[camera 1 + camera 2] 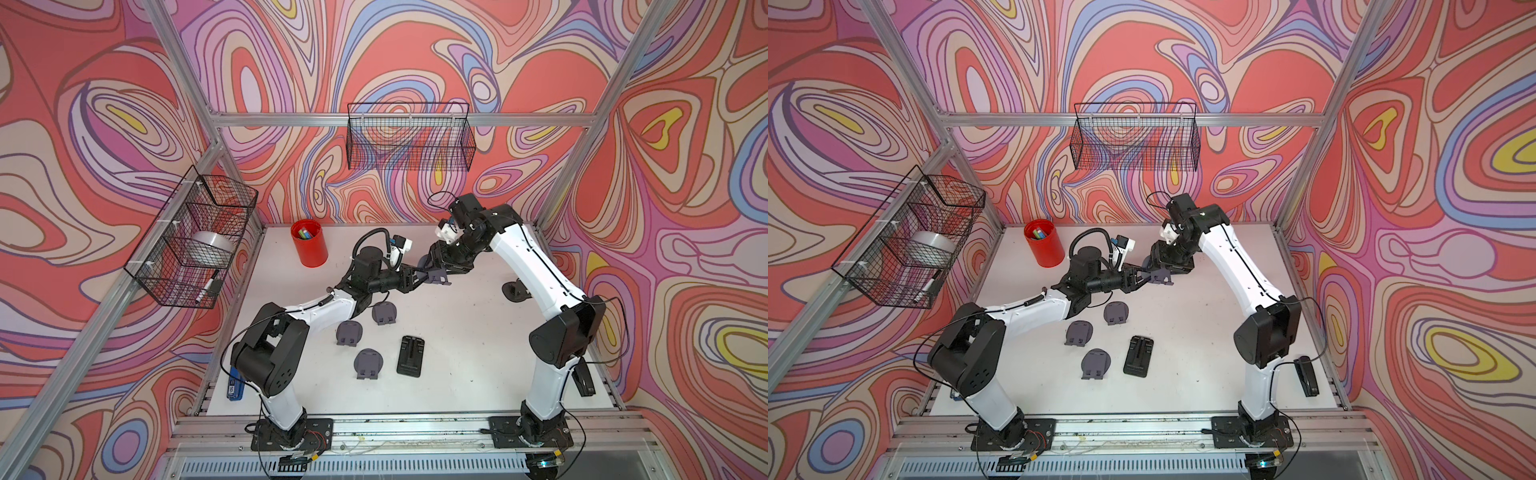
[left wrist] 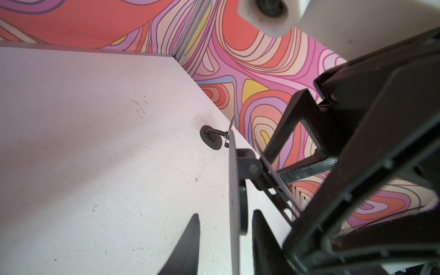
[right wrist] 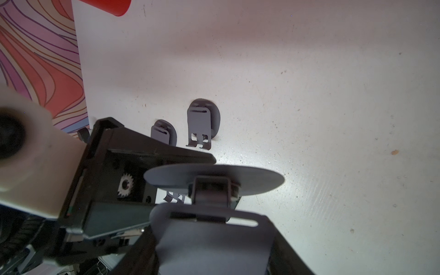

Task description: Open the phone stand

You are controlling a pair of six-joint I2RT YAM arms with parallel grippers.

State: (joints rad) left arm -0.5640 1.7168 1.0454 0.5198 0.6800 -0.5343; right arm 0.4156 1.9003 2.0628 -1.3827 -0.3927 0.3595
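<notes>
Two jaw pairs meet at the mid-air phone stand (image 1: 437, 275): right jaws clamp its plate (image 3: 214, 245), left jaws straddle its round base (image 2: 234, 190) part-open (gap one side), hinge (image 2: 252, 169) between.

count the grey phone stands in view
5. Four grey stands are on the table; the fifth stand is raised in the right gripper, left gripper around its base. More may be hidden.

Bright, even light; soft shadows on the white table (image 1: 457, 332). Wrist views blur nearby parts; both top views bow at edges.
</notes>
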